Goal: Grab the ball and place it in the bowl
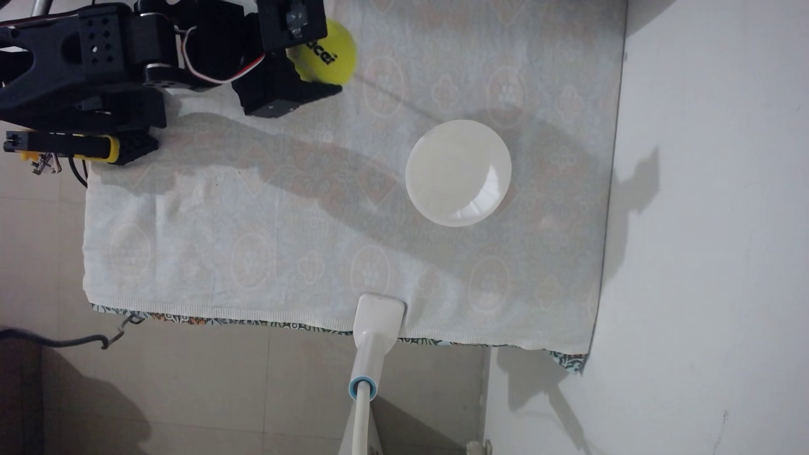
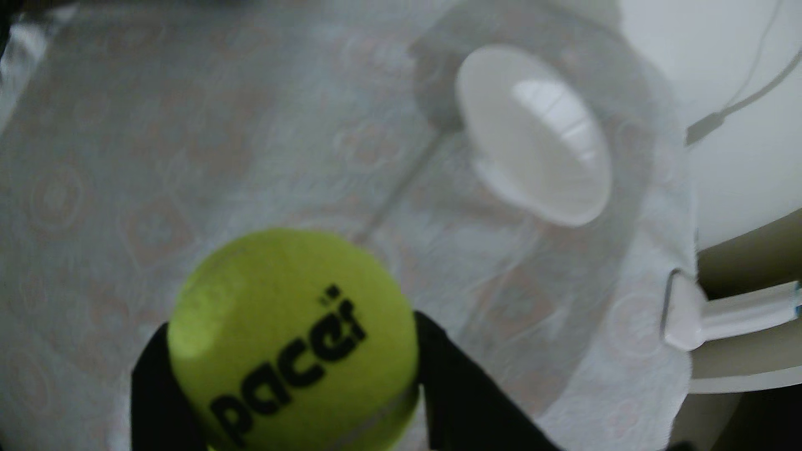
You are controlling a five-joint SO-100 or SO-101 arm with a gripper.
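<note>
The yellow-green ball (image 1: pixel 335 54) with black "pacer" lettering sits between the black fingers of my gripper (image 1: pixel 326 59) at the top of the fixed view, left of centre. The wrist view shows the ball (image 2: pixel 290 342) large at the bottom, with a finger pressed on each side, so the gripper (image 2: pixel 293 325) is shut on it. The ball looks raised off the cloth. The white bowl (image 1: pixel 458 173) stands upright and holds nothing, to the right of and below the ball in the fixed view. In the wrist view the bowl (image 2: pixel 534 138) is at the upper right.
A pale patterned cloth (image 1: pixel 262 245) covers the table. A white lamp clamp (image 1: pixel 378 319) with a blue ring grips the table's lower edge. A yellow and black part (image 1: pixel 65 146) lies by the arm base at left. A white wall (image 1: pixel 722 218) borders the right side.
</note>
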